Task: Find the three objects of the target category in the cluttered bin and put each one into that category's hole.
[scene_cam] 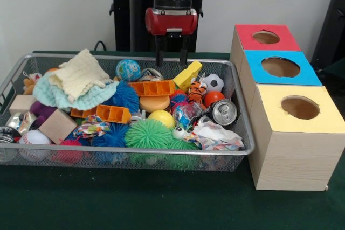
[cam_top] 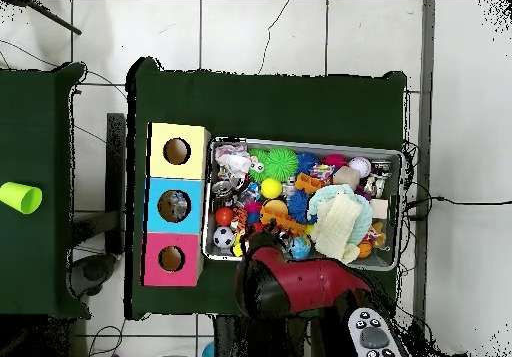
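Bin [scene_cam: 237,106] beneath gripper [scene_cam: 171,57] (fingers parted)

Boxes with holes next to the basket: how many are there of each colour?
Red box: 1
Blue box: 1
Yellow box: 1
Total: 3 boxes, each with one round hole on top.

A wire bin [scene_cam: 243,133] is sitting on my table, holding a heap of toys. Three boxes are standing in a row just beside it: a red box [scene_cam: 283,39], a blue box [scene_cam: 308,74] and a yellow box [scene_cam: 331,122], each showing a round hole on top.
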